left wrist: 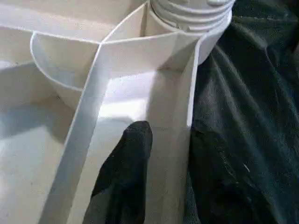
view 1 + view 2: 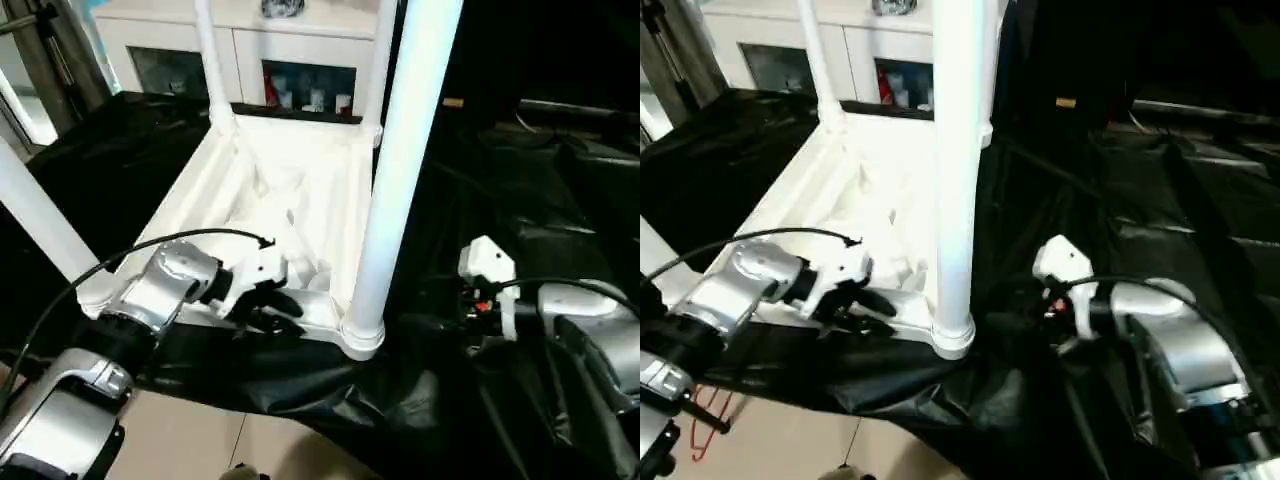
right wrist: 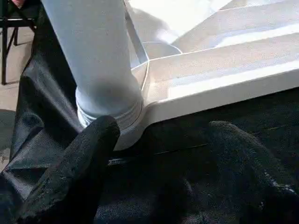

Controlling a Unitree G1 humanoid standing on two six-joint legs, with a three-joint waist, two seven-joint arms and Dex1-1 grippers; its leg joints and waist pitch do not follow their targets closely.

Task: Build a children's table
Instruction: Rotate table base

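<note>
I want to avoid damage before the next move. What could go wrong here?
The left hand straddles the edge wall of the table top; a pull could slide the top off the black sheet. The near leg stands tall beside the open right hand; a knock might tilt it.

Home-like room, white cabinet (image 2: 250, 45) with glass doors (items inside), black sheet (image 2: 520, 200) as work surface

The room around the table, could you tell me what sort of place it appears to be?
Probably an indoor lab or staged living space: a white cabinet with glass doors, black sheeting over the work surface, and pale floor tiles.
</note>
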